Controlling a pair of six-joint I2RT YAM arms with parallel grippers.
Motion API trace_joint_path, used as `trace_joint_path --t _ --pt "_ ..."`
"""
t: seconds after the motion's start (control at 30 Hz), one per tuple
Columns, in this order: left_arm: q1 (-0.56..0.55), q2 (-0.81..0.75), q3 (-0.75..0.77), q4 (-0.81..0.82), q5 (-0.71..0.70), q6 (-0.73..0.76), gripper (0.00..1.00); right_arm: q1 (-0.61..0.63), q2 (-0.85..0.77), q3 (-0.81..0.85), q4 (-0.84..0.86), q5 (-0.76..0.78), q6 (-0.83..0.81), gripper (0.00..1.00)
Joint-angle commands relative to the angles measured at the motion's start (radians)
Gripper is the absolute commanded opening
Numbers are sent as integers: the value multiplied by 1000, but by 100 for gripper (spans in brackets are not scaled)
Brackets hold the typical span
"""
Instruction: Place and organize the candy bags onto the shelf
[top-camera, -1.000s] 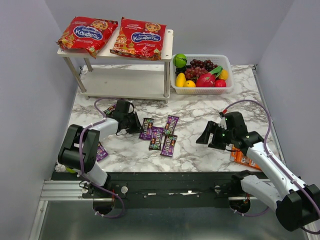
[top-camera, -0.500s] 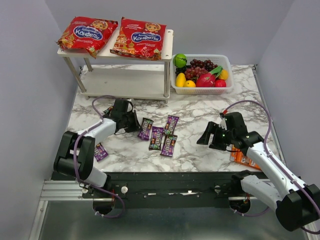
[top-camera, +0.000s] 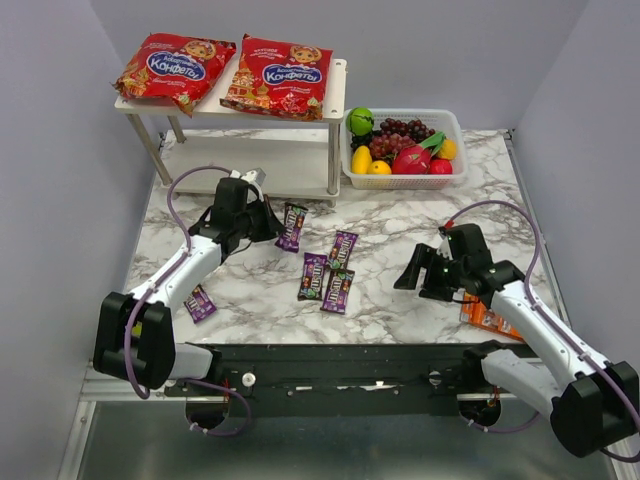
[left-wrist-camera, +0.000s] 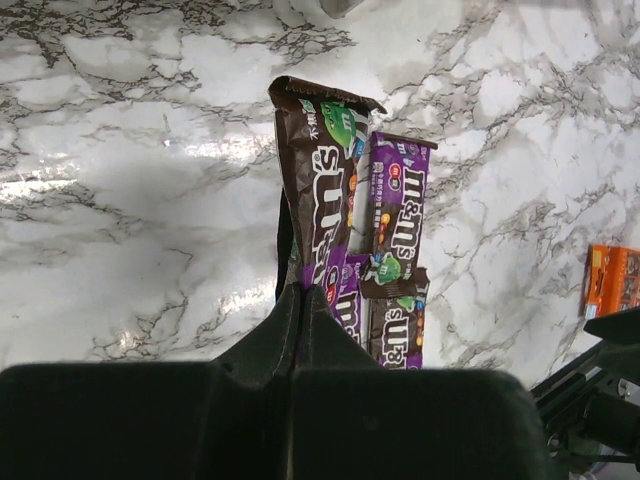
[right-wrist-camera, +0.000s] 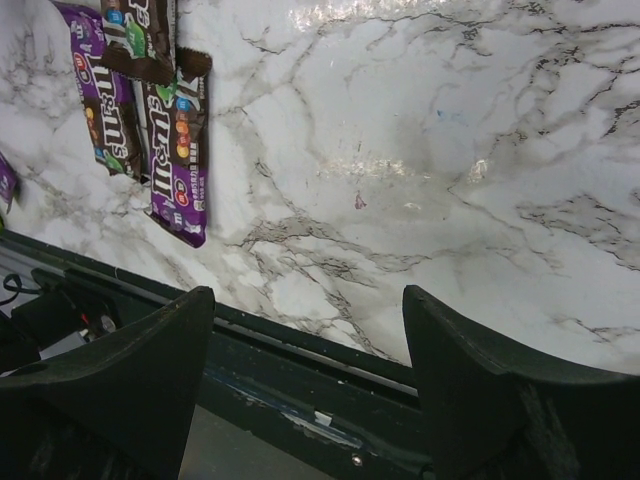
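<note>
Two red candy bags (top-camera: 175, 66) (top-camera: 277, 74) lie on the top board of the white shelf (top-camera: 250, 165). My left gripper (top-camera: 272, 222) is shut on one dark purple candy packet (top-camera: 292, 226), held just in front of the shelf's lower board. In the left wrist view the gripper (left-wrist-camera: 303, 292) pinches the packet's (left-wrist-camera: 322, 190) near end. Three more packets (top-camera: 343, 248) (top-camera: 313, 276) (top-camera: 337, 290) lie mid-table, and another (top-camera: 199, 302) lies near the front left. My right gripper (top-camera: 415, 272) is open and empty, right of the packets; it also shows in the right wrist view (right-wrist-camera: 310, 310).
A white fruit basket (top-camera: 455, 178) stands right of the shelf. An orange packet (top-camera: 487, 315) lies under my right arm near the front edge. The table's front edge and dark rail (right-wrist-camera: 300, 360) run just below the right gripper.
My left gripper has moved away from the group of packets toward the shelf, carrying one packet with it. The right arm has barely moved.
</note>
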Motion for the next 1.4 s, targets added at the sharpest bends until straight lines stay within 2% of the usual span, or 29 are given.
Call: trace_joint_path --t 0.0,0.4,0.67,0.97,1.1,1.37 --pt "4 -2 27 53 -15 16 0 -4 9 7 -9 24 -7 84" --pt "42 105 110 202 15 -19 0 -4 49 33 4 27 -16 84" --pt "70 257 182 290 81 -47 0 -5 81 50 11 38 -20 84" --pt "108 460 354 319 138 -67 0 -4 139 80 21 43 -24 84" --pt "118 564 494 282 178 -73 0 -5 167 97 21 49 -27 84" --pt "119 750 683 282 274 -173 0 -5 220 145 19 58 -35 84"
